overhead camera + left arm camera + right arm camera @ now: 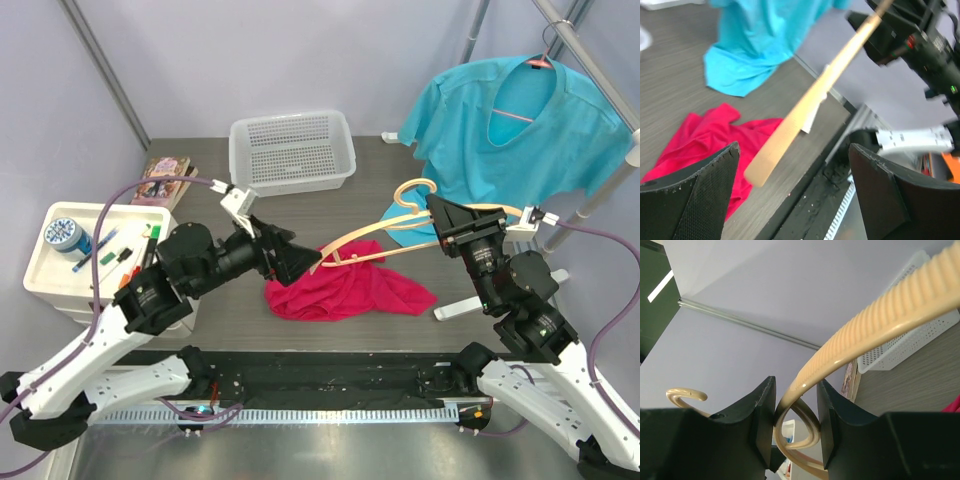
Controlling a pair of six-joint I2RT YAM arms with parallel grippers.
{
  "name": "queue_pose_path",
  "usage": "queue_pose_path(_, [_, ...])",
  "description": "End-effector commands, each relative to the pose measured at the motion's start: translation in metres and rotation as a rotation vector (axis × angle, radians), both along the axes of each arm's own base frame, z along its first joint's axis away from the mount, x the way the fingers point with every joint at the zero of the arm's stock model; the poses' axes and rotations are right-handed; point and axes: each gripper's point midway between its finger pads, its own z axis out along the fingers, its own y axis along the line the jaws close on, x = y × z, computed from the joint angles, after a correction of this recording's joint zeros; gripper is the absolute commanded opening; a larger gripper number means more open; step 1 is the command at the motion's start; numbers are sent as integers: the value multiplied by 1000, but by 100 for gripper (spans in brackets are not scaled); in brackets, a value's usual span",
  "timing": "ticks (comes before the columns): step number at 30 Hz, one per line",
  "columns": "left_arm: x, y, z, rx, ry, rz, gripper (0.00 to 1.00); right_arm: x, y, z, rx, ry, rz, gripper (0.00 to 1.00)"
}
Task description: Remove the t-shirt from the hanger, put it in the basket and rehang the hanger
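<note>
A red t-shirt [345, 292] lies crumpled on the dark table, free of the hanger; it also shows in the left wrist view [705, 135]. A tan wooden hanger [370, 232] hangs in the air above it. My right gripper [437, 215] is shut on the hanger near its hook, with the ribbed bar [880, 320] running between its fingers [760, 410]. My left gripper [305, 262] is open at the hanger's left end. In the left wrist view, the bare arm tip [805, 107] lies between its jaws without touching them.
A blue t-shirt [520, 130] hangs on a rack at the back right, its hem on the table [755, 45]. A white mesh basket [290, 182] stands at the back centre. A white tray [40, 270] of small items and a book [165, 180] are at the left.
</note>
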Motion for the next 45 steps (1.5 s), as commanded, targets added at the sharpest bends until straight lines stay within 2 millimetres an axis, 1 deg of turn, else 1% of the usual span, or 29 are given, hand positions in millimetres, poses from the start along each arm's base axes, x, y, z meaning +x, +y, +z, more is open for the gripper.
queue_pose_path(1, [-19,-39,5,36,-117,-273,89,-10,-3,34,97,-75,29,1])
queue_pose_path(5, [0,-39,-18,158,-87,-209,89,-14,-4,33,112,-78,32,1])
queue_pose_path(7, [-2,-43,-27,171,-73,-235,84,-14,-5,33,110,-79,31,1])
queue_pose_path(8, [-7,-48,-24,143,-82,-269,83,-14,-5,34,111,-80,31,0])
queue_pose_path(10, [-12,-53,-31,115,-53,-297,75,-14,-5,34,108,-78,32,1])
queue_pose_path(11, [-15,-58,-29,95,-55,-325,71,-13,-4,33,108,-75,35,1])
queue_pose_path(14, [-15,-62,-32,73,-18,-328,54,-12,1,30,103,-73,50,1])
queue_pose_path(15, [-15,-63,-32,69,-11,-324,43,-10,3,28,99,-67,52,1])
queue_pose_path(17, [-13,-64,-32,57,11,-306,30,-8,7,26,90,-59,63,1])
queue_pose_path(18, [-9,-63,-33,60,17,-283,9,-6,10,24,83,-51,69,1])
queue_pose_path(19, [-7,-61,-34,61,35,-264,0,-5,12,23,80,-49,74,1])
queue_pose_path(21, [1,-57,-33,67,41,-206,0,-5,16,21,66,-47,89,2])
queue_pose_path(23, [5,-50,-36,81,62,-157,0,-3,18,20,42,-46,92,10])
queue_pose_path(24, [6,-44,-29,73,51,-134,0,-2,19,16,27,-35,92,14])
queue_pose_path(25, [11,-38,-30,84,50,-92,0,0,20,13,10,-29,89,23])
queue_pose_path(27, [13,-28,-22,78,36,-43,0,1,21,9,-42,-23,86,34])
queue_pose_path(28, [20,-14,-20,86,29,34,0,2,24,6,-65,-20,93,49])
queue_pose_path(30, [24,0,-13,81,16,99,0,5,29,3,-132,-22,106,61])
queue_pose_path(31, [22,9,-4,65,0,123,0,4,36,2,-160,-28,137,68])
queue_pose_path(33, [26,22,3,62,-30,181,0,10,47,0,-219,-15,173,71])
queue_pose_path(37, [31,39,6,107,-79,241,0,15,89,-4,-335,-15,342,73])
queue_pose_path(38, [33,40,3,129,-80,248,0,10,102,4,-342,-34,407,73])
queue_pose_path(39, [37,43,3,143,-84,271,0,7,129,-9,-381,-14,481,73])
queue_pose_path(40, [39,43,-2,170,-79,278,0,0,142,-9,-404,-23,519,73])
queue_pose_path(41, [41,44,-3,180,-77,288,0,2,145,-2,-445,-47,479,73])
queue_pose_path(42, [46,43,-6,201,-71,306,0,-1,160,-9,-482,-40,490,73])
queue_pose_path(43, [47,45,-10,220,-59,317,0,-19,178,-8,-498,-61,533,74])
queue_pose_path(44, [49,46,-11,227,-53,329,0,-23,184,0,-513,-83,525,74])
queue_pose_path(45, [50,47,-13,233,-49,339,0,-22,186,0,-526,-74,503,74])
